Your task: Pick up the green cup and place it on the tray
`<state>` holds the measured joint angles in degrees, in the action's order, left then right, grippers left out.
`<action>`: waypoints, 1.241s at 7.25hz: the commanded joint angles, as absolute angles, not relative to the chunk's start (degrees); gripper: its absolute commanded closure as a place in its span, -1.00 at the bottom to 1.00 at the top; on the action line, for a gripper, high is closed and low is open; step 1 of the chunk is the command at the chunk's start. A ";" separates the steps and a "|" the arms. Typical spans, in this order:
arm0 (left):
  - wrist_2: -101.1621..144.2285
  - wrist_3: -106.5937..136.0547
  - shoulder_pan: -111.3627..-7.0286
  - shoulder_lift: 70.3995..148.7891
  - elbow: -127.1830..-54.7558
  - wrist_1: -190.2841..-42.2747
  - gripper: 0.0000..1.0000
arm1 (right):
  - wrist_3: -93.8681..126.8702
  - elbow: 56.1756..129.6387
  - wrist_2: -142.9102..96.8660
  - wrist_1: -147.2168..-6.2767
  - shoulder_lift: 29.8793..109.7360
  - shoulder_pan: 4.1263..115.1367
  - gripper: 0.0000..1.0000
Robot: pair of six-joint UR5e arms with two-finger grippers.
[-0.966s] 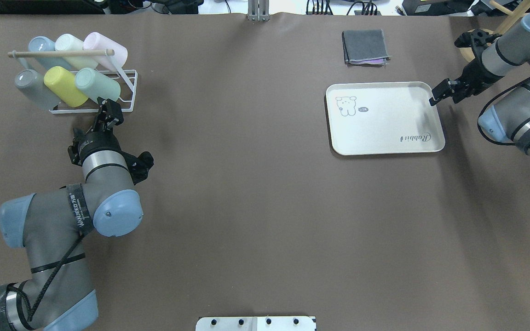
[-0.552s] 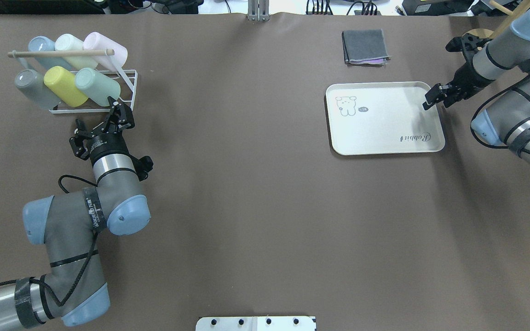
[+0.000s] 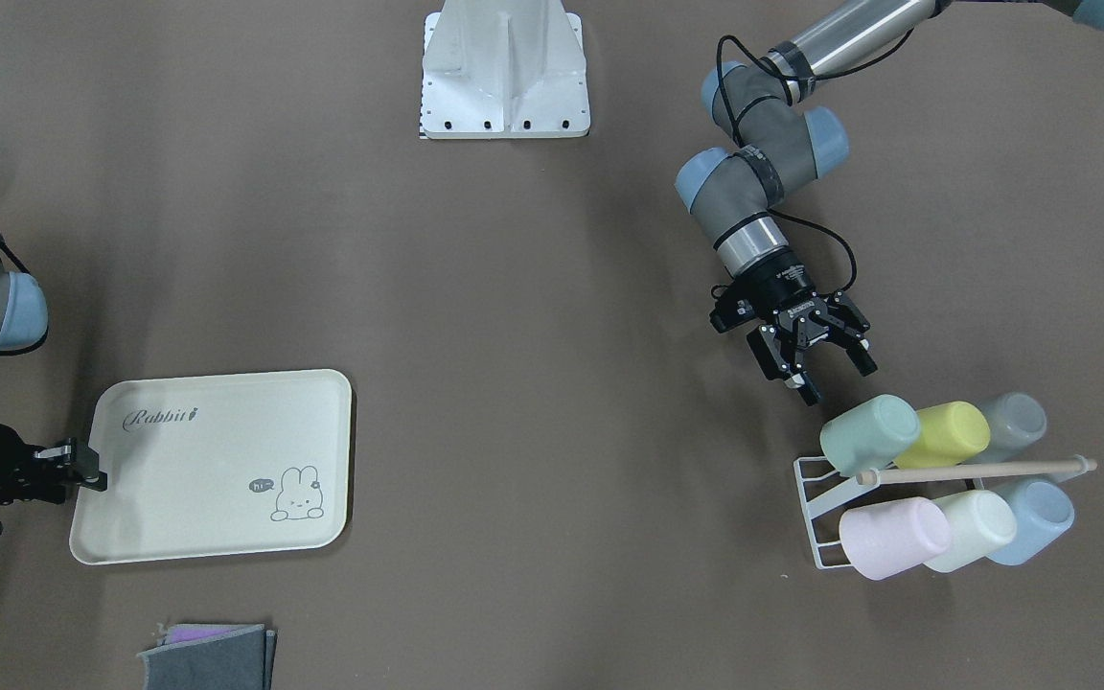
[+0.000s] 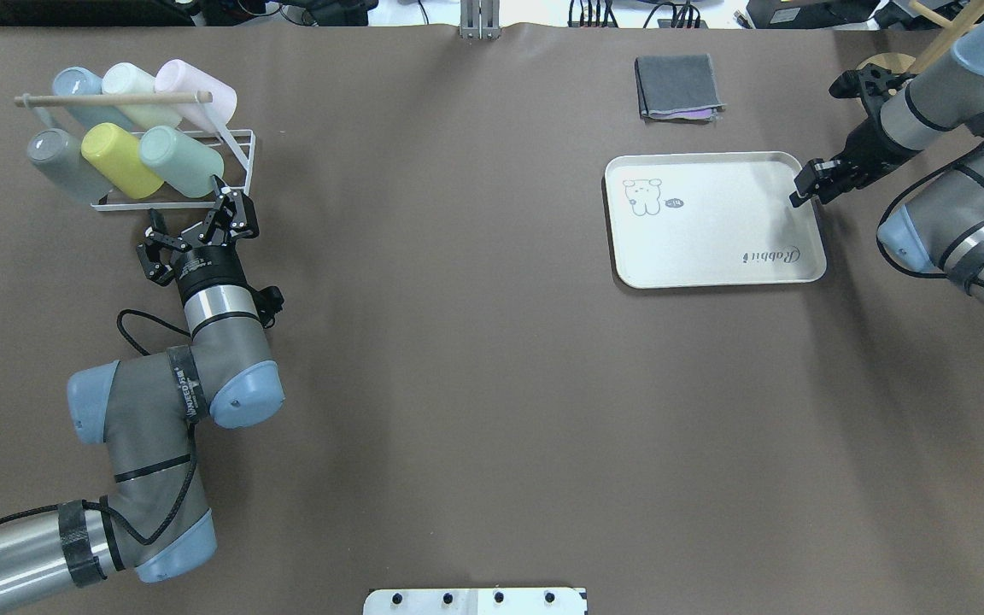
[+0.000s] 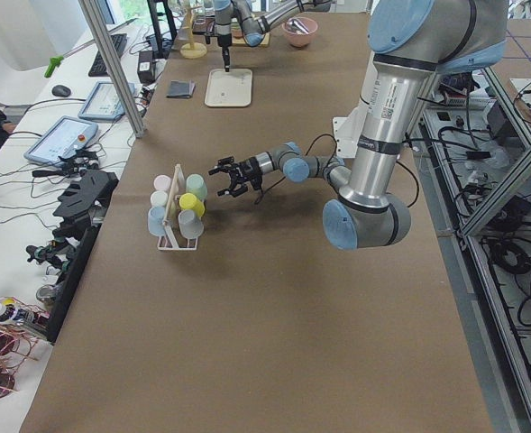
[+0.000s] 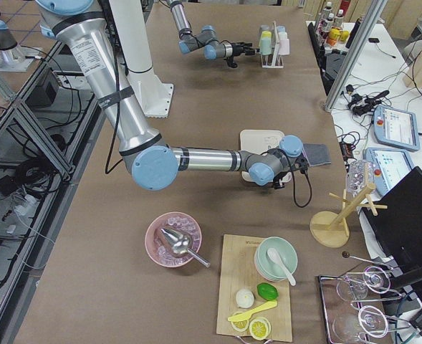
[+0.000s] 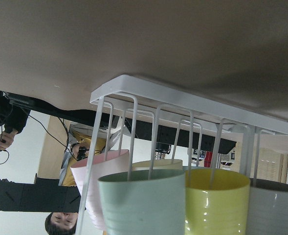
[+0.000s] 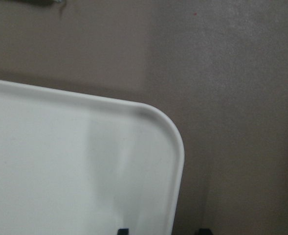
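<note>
The left gripper (image 3: 837, 379) hangs wide open and empty over the brown-matted table (image 4: 492, 384), whose far edge is lined with cables and equipment. Just beyond its fingers, the green cup (image 4: 180, 161) lies tilted in a white wire rack (image 4: 240, 145), long axis slanting, mouth down, closed bottom up. The right gripper (image 4: 803, 184), fingers slightly apart, straddles the short edge of the tray (image 4: 714, 256), gripping nothing.
</note>
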<state>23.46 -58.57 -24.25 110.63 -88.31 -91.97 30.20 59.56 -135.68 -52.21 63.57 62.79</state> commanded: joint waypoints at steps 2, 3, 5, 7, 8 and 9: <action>23.20 -58.62 -26.71 114.07 -83.78 -92.20 -0.96 | 29.97 59.59 -135.70 -52.12 63.90 62.84 -0.13; 23.20 -58.62 -26.72 115.47 -81.93 -92.20 -0.96 | 30.06 59.59 -135.70 -52.12 63.90 62.84 -0.06; 23.20 -58.54 -27.59 115.66 -80.52 -93.07 -0.96 | 29.97 59.59 -135.70 -52.12 63.90 62.84 0.12; 23.20 -58.54 -28.21 115.66 -78.32 -95.35 -0.96 | 29.97 59.50 -135.62 -52.12 63.90 62.84 0.53; 23.20 -58.62 -28.21 115.75 -78.31 -95.36 -0.96 | 29.97 59.59 -135.62 -52.12 63.81 62.84 0.77; 23.20 -58.62 -28.30 116.10 -78.05 -95.27 -0.96 | 29.80 59.59 -135.70 -52.12 63.72 62.84 1.00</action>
<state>23.20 -58.59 -28.18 115.80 -78.44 -95.16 29.93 59.57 -135.63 -52.12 63.82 62.84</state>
